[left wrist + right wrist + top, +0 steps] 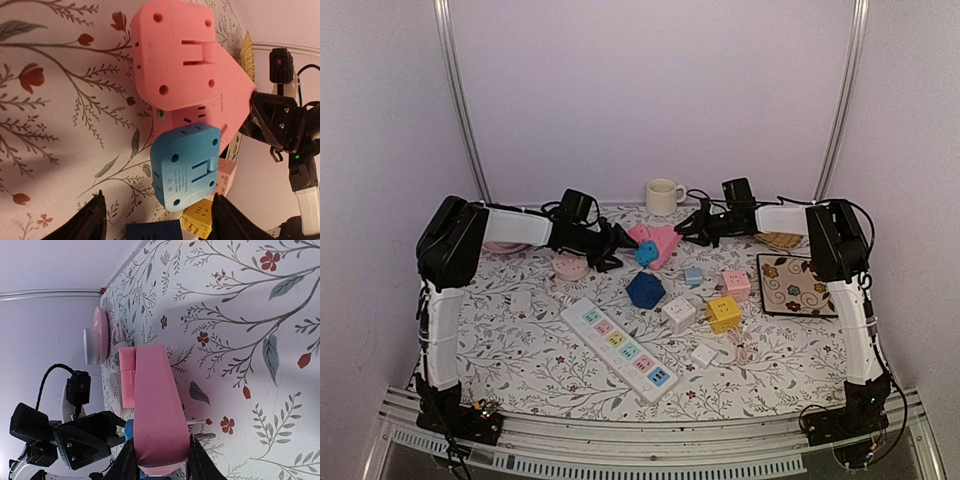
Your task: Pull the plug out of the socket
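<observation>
A blue plug (pixel 186 167) sits plugged into the side of a pink socket block (pixel 220 100), below a second, pink plug (pixel 175 50). In the top view the blue plug (pixel 647 254) is at the left end of the pink socket block (pixel 667 242). My left gripper (pixel 159 200) is open, its fingertips (pixel 95 217) still short of the blue plug. My right gripper (pixel 160 462) is shut on the pink socket block (pixel 157 425) from the other end. The left gripper (pixel 612 248) and the right gripper (pixel 692 232) face each other.
A white power strip (pixel 620 348) lies at the front. Dark blue (pixel 646 290), white (pixel 679 313), yellow (pixel 724 312) and pink (pixel 736 284) cube sockets stand in the middle. A cup (pixel 664 195) is behind, a patterned mat (pixel 796 284) at right, a pink round box (pixel 570 267) at left.
</observation>
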Motion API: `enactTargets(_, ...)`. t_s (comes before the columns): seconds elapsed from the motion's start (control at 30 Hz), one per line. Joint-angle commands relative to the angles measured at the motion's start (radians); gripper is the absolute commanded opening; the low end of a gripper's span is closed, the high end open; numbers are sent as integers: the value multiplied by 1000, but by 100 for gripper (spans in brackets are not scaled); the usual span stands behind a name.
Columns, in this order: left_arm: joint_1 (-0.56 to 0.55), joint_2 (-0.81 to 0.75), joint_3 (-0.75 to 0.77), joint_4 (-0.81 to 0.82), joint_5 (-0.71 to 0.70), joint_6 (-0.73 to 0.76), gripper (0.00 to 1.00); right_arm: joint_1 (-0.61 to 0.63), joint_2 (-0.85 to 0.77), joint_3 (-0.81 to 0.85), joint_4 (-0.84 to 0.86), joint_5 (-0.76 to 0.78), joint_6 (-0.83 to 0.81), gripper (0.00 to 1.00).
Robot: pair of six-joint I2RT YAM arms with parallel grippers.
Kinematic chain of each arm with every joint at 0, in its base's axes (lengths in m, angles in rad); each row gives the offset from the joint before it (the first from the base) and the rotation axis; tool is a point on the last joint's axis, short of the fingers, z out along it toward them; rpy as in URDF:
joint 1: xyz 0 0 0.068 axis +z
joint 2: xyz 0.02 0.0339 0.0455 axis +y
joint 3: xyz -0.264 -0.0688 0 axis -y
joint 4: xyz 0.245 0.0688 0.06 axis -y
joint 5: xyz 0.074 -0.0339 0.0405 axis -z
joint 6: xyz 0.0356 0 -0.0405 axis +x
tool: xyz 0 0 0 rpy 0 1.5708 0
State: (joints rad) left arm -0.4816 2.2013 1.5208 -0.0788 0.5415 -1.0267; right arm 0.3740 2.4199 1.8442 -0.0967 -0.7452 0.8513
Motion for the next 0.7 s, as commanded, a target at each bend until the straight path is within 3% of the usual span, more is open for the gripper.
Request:
enactTargets(0.0, -23, -12, -32, 61, 26, -27, 71, 6, -23, 5, 113, -66, 82, 5)
enactTargets(0.67, -23, 51, -12, 245, 107, -156, 52, 16, -38, -38, 150, -97, 100, 5)
